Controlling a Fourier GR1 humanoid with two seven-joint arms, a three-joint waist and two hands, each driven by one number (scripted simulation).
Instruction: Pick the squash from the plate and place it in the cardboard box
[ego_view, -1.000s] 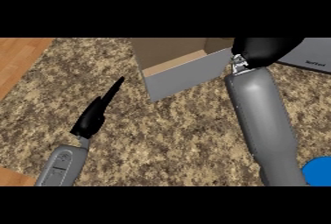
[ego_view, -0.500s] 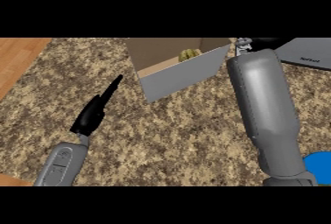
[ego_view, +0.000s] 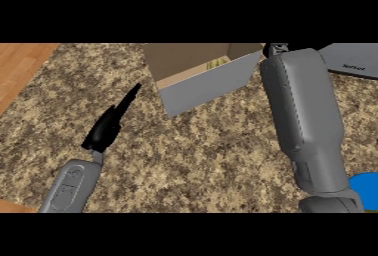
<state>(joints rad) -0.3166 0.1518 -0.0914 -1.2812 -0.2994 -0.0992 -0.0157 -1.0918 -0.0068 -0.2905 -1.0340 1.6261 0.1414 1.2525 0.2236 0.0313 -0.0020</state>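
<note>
The open cardboard box (ego_view: 210, 82) stands at the back of the counter, its grey front wall turned toward me. A small yellow piece of the squash (ego_view: 218, 62) shows inside it, against the inner wall. My right forearm (ego_view: 303, 115) reaches up along the box's right side. Only the base of the right hand (ego_view: 276, 48) shows at the view's upper edge, next to the box's right corner. My left hand (ego_view: 109, 127) rests closed at the left, straight and pointing up-right, apart from the box. The blue plate (ego_view: 366, 185) peeks in at the lower right edge.
A grey appliance (ego_view: 354, 59) lies at the back right, behind my right forearm. The speckled counter ends at the left, where wooden floor (ego_view: 21, 65) shows. Bare counter lies between my two arms.
My right arm has stretched farther back, so the hand that hung over the box is now cut off by the upper edge. The squash has come into sight inside the box. The left hand has not moved.
</note>
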